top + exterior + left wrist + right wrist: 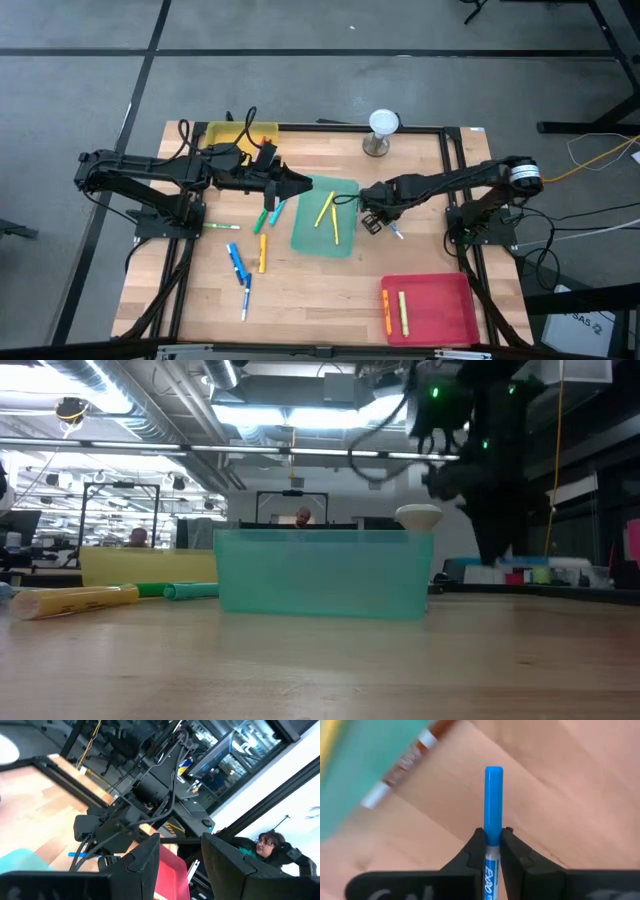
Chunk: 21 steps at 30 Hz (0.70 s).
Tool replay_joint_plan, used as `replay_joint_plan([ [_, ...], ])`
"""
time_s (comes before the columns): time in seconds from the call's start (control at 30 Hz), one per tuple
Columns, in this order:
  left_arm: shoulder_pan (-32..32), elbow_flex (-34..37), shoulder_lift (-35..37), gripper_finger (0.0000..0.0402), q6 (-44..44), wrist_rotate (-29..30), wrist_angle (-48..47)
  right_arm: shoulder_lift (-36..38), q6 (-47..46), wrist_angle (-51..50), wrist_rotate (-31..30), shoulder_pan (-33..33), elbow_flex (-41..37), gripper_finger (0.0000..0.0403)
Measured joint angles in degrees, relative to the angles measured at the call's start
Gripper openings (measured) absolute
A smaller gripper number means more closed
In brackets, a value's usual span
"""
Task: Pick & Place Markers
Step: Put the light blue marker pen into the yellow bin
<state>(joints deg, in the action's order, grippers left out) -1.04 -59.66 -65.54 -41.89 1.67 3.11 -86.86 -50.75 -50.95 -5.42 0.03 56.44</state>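
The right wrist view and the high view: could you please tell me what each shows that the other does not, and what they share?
Only the right wrist view shows the right gripper shut on the blue marker, its label readable. Only the high view shows the left gripper beside the green tray, the red tray with two markers, and loose markers on the table. Both show the blue marker in the right gripper over bare wood.

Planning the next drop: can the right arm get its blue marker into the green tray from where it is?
Probably yes. The right gripper is shut on the blue marker just beside the green tray, and only a brown marker lies between them; the left gripper hovers at the tray's far edge.
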Motion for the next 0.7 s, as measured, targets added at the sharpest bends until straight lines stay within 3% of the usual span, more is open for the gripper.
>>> replay_joint_plan([
  [0.37, 0.0, 0.0, 0.0, 0.0141, 6.3, 0.0, 2.5, 12.6, -0.6, 0.5, -8.8, 0.0, 9.5, 0.0035],
  [0.7, 0.0, 0.0, 0.0, 0.0141, 10.5, 0.0, 7.6, 14.5, 10.4, 6.9, -13.2, 0.2, 25.7, 0.0035],
])
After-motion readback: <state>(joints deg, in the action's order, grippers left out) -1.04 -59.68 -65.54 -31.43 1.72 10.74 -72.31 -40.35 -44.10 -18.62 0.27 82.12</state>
